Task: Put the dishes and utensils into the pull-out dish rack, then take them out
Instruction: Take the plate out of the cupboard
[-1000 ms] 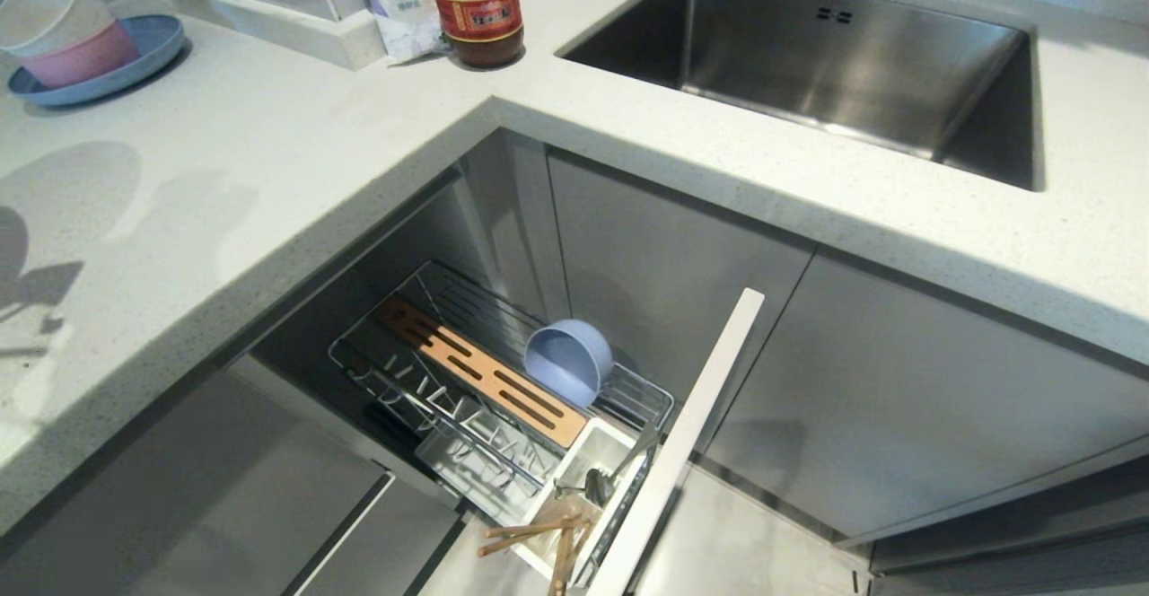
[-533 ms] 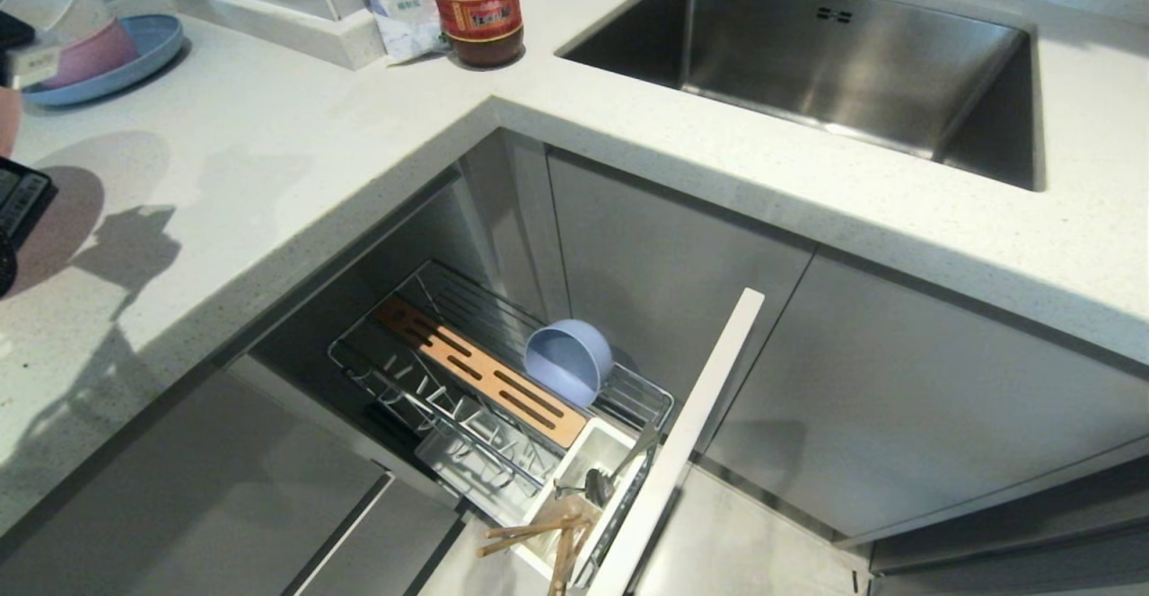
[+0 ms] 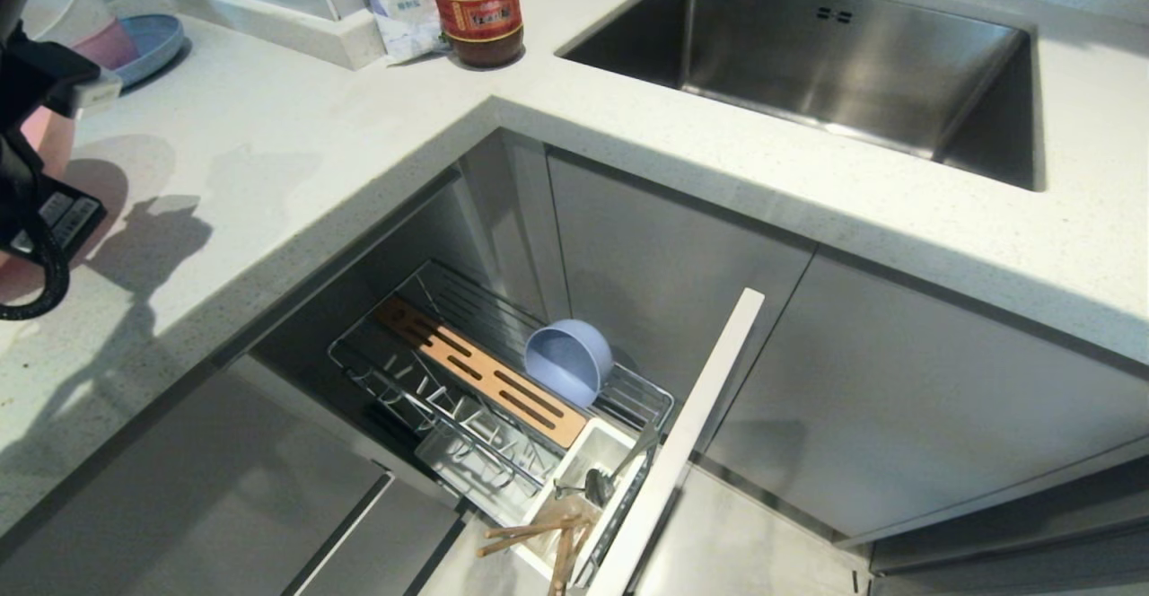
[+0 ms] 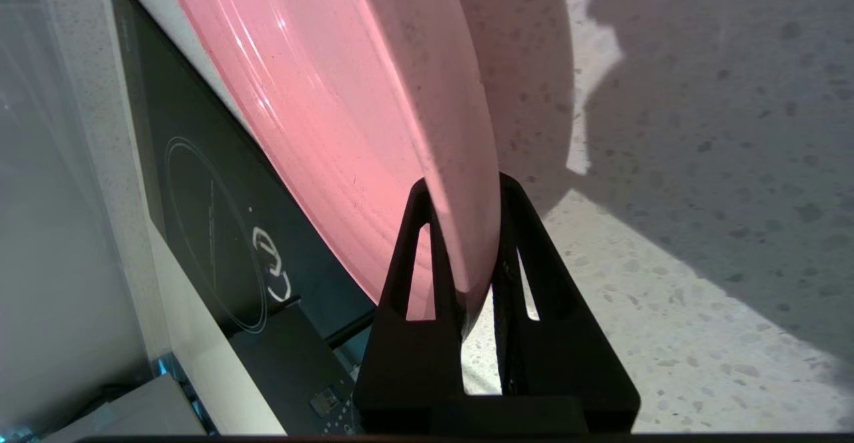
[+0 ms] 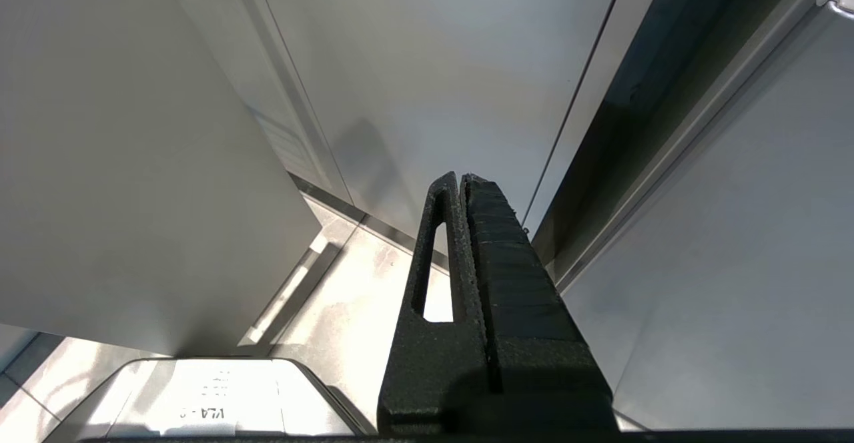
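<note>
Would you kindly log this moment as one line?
left end effector: shut on pink plate, above counter | right end effector: shut, parked | blue-grey bowl: in rack

The plate (image 4: 347,116) is seen in pale pink, faintly ringed, between the black fingers (image 4: 427,263) of the left gripper (image 4: 465,193). The counter (image 3: 314,156) is shown white with fine grey speckles. A blue-grey bowl (image 3: 567,361), a light wooden slotted block (image 3: 485,373) and a white utensil cup (image 3: 588,452) are set in the chrome wire rack (image 3: 395,381). A dark brown jar (image 3: 477,8) is capped in red.
</note>
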Robot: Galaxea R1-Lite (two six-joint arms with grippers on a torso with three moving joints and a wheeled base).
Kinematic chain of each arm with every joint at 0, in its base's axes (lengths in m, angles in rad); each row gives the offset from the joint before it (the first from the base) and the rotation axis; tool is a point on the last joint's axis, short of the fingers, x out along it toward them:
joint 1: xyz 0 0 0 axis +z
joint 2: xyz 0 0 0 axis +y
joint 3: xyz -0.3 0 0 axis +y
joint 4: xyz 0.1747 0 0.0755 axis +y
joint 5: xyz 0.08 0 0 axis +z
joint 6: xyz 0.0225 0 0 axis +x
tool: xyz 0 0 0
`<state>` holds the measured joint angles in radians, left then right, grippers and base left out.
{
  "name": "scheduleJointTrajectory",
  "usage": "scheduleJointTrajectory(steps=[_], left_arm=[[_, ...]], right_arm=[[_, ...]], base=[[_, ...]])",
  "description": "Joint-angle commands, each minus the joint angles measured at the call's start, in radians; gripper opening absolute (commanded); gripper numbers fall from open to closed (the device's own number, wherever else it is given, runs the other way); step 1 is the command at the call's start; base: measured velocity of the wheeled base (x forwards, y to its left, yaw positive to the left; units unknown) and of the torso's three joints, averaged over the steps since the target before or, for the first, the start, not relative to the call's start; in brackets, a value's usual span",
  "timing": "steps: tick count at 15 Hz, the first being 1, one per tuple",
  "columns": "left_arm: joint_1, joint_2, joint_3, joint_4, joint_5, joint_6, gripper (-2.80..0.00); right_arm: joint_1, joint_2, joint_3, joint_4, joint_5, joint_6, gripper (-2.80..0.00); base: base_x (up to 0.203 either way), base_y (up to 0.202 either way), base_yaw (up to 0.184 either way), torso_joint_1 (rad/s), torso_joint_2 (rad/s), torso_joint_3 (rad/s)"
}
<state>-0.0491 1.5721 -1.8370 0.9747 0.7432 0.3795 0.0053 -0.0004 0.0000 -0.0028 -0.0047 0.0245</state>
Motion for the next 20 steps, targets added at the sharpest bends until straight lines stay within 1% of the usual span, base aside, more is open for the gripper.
scheduleJointTrajectory(steps=[1,4,5,12,14,17,18,20], left_arm=[[-0.006,0.005,0.004,0.006,0.004,0.002,-2.80],[-0.014,0.005,0.005,0.006,0.004,0.001,-2.80],[-0.014,0.005,0.005,0.004,0.002,0.001,0.00],[-0.027,-0.006,-0.008,-0.006,-0.016,-0.007,0.00],[-0.034,-0.018,-0.023,-0.005,-0.060,-0.032,0.00],[-0.054,-0.062,-0.024,-0.005,-0.185,-0.057,0.00],[-0.061,-0.078,-0.023,-0.006,-0.253,-0.092,0.00],[-0.098,-0.122,-0.017,-0.006,-0.376,-0.208,0.00]], right_arm=[[0.001,-0.004,0.002,0.001,0.000,0.000,-2.80],[0.001,-0.004,0.002,0.000,0.000,0.000,-2.80],[0.001,-0.004,0.002,0.001,0.000,0.000,-2.80],[0.000,-0.004,0.002,0.000,0.000,0.000,-2.80],[0.001,-0.004,0.002,0.000,0.000,0.000,-2.80],[0.001,-0.004,0.002,0.000,0.000,0.000,-2.80],[0.001,-0.004,0.002,0.000,0.000,0.000,-2.80],[0.001,-0.004,0.002,0.000,0.000,0.000,-2.80]], base=[[0.000,0.000,0.000,0.000,0.00,0.000],[0.000,0.000,0.000,0.000,0.00,0.000],[0.000,0.000,0.000,0.000,0.00,0.000],[0.000,0.000,0.000,0.000,0.00,0.000],[0.000,0.000,0.000,0.000,0.00,0.000],[0.000,0.000,0.000,0.000,0.00,0.000],[0.000,0.000,0.000,0.000,0.00,0.000],[0.000,0.000,0.000,0.000,0.00,0.000]])
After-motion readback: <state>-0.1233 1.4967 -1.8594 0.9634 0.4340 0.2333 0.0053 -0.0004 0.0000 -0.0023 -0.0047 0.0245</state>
